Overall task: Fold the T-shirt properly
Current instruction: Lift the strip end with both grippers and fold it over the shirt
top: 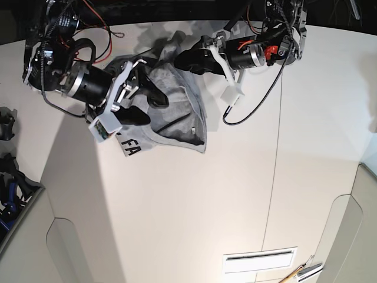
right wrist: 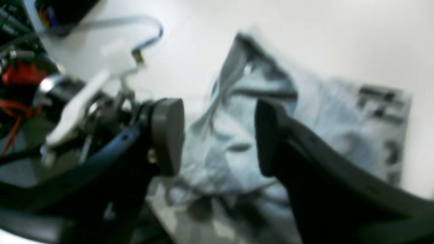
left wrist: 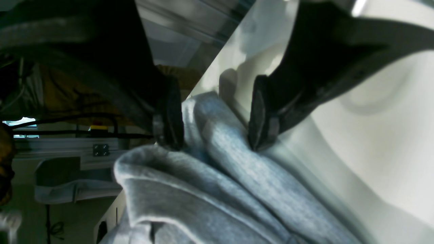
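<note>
Left jaws (left wrist: 217, 117): parted, a raised ridge of grey cloth running between the pads; no clamping visible. Right jaws (right wrist: 218, 139): parted, with cloth in the line of sight between the tips. In the base view they hang over the T-shirt; contact cannot be told from these views.

The T-shirt (top: 177, 109) is the landmark. It lies on the table (top: 194, 212), bunched, at the far edge in the base view. The left arm (top: 256, 53) reaches in from the base view's right, its tips at the shirt's upper right part. The right arm (top: 73, 73) comes from the left and covers much of the shirt's left half. Black block lettering (top: 131, 146) shows at the shirt's lower left corner, in part only. A loose flap with an uneven lower edge spreads toward the shirt's lower right. The left wrist view gives soft, stacked folds close to the table edge.

Progress, judged: early. Cloth is gathered and doubled over in places, but no squared panel or clean crease is seen. Left to do: spread and straighten the shirt, lay sleeves and sides inward, fold lengthwise to a compact rectangle, smooth. Probable present step: taking hold of edges to open the bundle. Risk: pinching several layers together, or drawing cloth over the table edge.
</note>
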You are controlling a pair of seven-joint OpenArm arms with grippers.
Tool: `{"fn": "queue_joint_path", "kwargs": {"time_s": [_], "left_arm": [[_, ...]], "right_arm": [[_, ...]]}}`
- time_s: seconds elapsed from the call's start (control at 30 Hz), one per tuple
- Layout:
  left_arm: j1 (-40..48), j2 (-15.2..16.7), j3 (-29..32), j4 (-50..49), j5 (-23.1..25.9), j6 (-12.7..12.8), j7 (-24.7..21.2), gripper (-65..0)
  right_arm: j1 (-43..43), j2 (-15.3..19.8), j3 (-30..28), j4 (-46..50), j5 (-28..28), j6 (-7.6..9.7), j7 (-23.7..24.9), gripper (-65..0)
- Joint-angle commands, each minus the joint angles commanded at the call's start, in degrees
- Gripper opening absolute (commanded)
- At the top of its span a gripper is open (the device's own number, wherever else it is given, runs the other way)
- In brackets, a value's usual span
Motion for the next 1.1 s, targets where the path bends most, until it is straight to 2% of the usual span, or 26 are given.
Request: {"fn": "queue_joint_path", "kwargs": {"time_s": [0.1,0.2,0.27,0.33,0.4,0.47,0.57,0.67,0.73,0.77,0.9,1.0,1.1], "left_arm": [[-0.2,0.0,0.0,0.0,0.0,0.0,-1.5,-30.8],[-0.8,0.0,0.0,0.0,0.3,0.0,-1.2,-30.8],[-0.8,0.0,0.0,0.0,0.4,0.0,-1.2,-30.8],[-0.8,0.0,0.0,0.0,0.4,0.0,-1.0,-30.8],[-0.8,0.0,-0.3,0.0,0.4,0.0,-1.0,-30.8],[-0.8,0.0,-1.1,0.0,0.4,0.0,-1.0,-30.8],[-0.8,0.0,-2.4,0.0,-0.1,0.0,-1.0,-30.8],[-0.9,0.0,-2.7,0.0,-0.1,0.0,-1.0,-30.8],[-0.9,0.0,-2.7,0.0,-0.1,0.0,-1.0,-30.8],[-0.9,0.0,-2.7,0.0,0.0,0.0,-0.8,-30.8],[-0.9,0.0,-2.7,0.0,0.0,0.0,-0.3,-30.8],[-0.9,0.0,-2.7,0.0,0.0,0.0,-0.3,-30.8],[-0.9,0.0,-2.7,0.0,0.2,0.0,-0.3,-30.8]], "right_arm": [[-3.2,0.0,-1.7,0.0,-3.4,0.02,0.5,-48.5],[-4.5,0.4,-2.2,0.0,-5.5,0.02,1.0,-49.6],[-4.6,2.4,-2.3,0.0,-5.6,0.02,1.3,-49.3],[-4.6,4.8,-2.4,0.0,-7.3,0.02,4.1,-45.1],[-4.6,6.6,-3.1,0.0,-10.7,0.02,7.5,-36.3],[-4.6,8.2,-6.2,0.0,-14.3,0.02,9.2,-29.0],[-4.5,10.3,-13.8,0.0,-21.2,-0.28,11.8,-28.5],[-3.9,11.3,-20.5,0.0,-30.7,-1.55,15.8,-28.6],[-2.7,11.3,-23.2,-0.2,-34.1,-2.69,16.0,-28.9],[-2.2,11.3,-24.1,-0.4,-35.1,-2.67,16.0,-32.7],[-0.8,11.3,-25.2,-1.6,-36.2,-2.64,16.4,-63.1],[-0.5,11.3,-25.2,-1.9,-36.1,-2.64,16.4,-65.0],[-0.5,11.3,-25.2,-1.9,-33.0,-2.62,16.1,-65.0]]}}
